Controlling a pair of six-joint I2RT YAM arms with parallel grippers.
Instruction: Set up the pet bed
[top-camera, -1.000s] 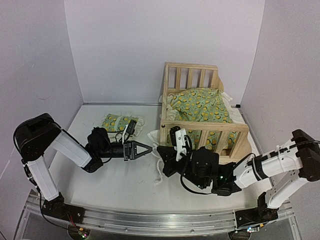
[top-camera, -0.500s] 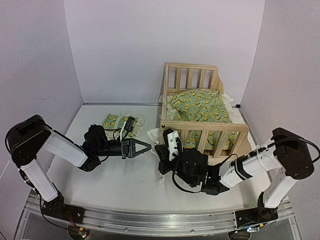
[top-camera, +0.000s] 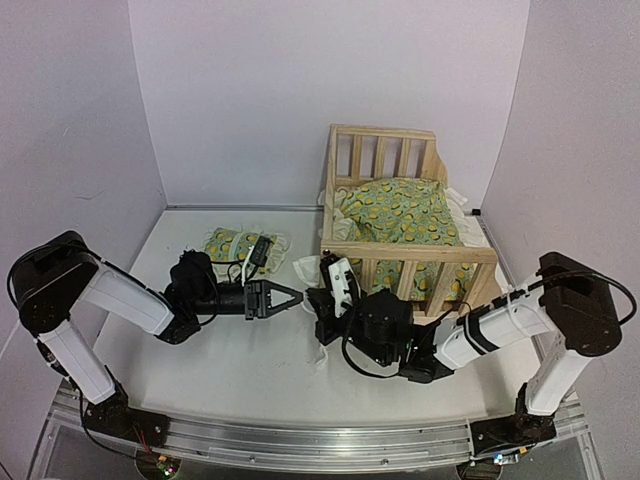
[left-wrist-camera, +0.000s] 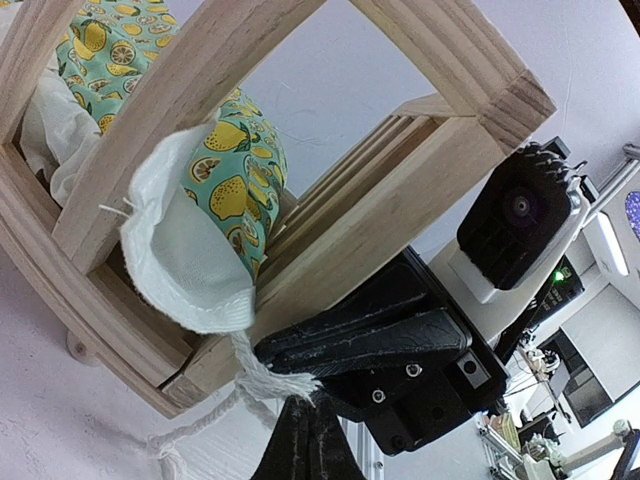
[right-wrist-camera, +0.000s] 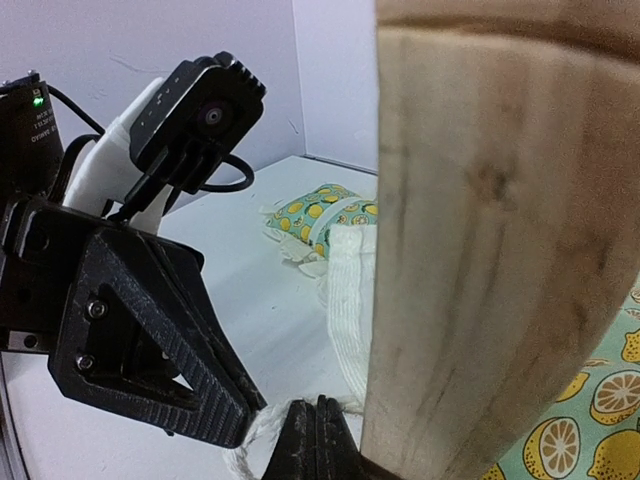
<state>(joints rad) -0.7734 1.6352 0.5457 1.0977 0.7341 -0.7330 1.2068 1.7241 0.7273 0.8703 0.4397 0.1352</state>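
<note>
White desk (top-camera: 250, 370) surface carries all items. Positions are given relative to the pale pine slatted frame (top-camera: 410, 252) of the pet bed, which stands on the desk ahead of the right arm.

1. At the frame's near-left corner post, the black left fingers (left-wrist-camera: 303, 445) and the black right fingers (right-wrist-camera: 316, 440) sit close together, tips facing. Both pairs are clenched.
2. A white twisted cord (left-wrist-camera: 275, 383) hangs from the cream ruffle (left-wrist-camera: 190, 270) that pokes out between the slats at this corner. Its end lies at both sets of tips. Whether either pair pinches it cannot be determined.
3. Inside the frame lies the green cushion (top-camera: 400, 210) with yellow lemon print, covering the floor.
4. The small matching pillow (top-camera: 232, 243) lies on the desk left of the frame, well apart from it.

Judged step: dressing the cushion's corner at the post. The next move likely calls for tucking cord and ruffle inside the slats without dragging the cushion out. The pillow then needs lifting over a rail into the frame.
</note>
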